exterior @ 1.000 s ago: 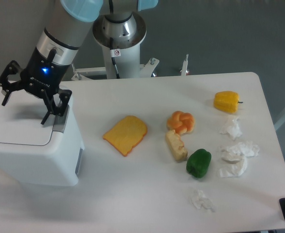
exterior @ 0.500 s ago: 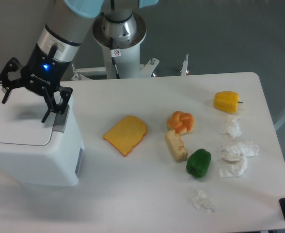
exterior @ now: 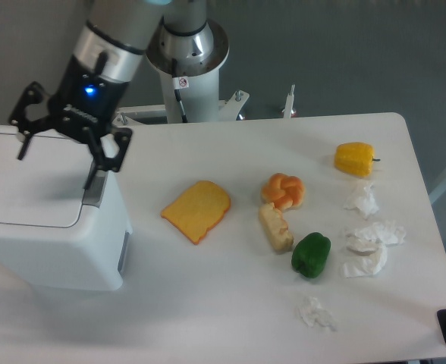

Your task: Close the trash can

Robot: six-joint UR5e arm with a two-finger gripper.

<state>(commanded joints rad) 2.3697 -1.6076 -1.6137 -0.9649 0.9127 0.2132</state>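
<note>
The trash can [exterior: 52, 235] is a big boxy white bin at the left edge of the table. Its flat lid [exterior: 29, 182] lies down on the body, and a grey latch [exterior: 95, 192] shows at the lid's right edge. My gripper [exterior: 56, 163] hangs over the back right part of the lid, a little above it. Both black fingers [exterior: 94, 173] are spread wide with nothing between them.
On the white table lie a yellow bread slice [exterior: 197, 210], a braided bun [exterior: 284, 189], a pale pastry piece [exterior: 275, 227], a green pepper [exterior: 311, 255], a yellow pepper [exterior: 355, 158] and several crumpled tissues [exterior: 371, 246]. The robot base [exterior: 186, 53] stands behind.
The gripper has risen and shifted slightly right, away from the lid. The lid and the food have not moved.
</note>
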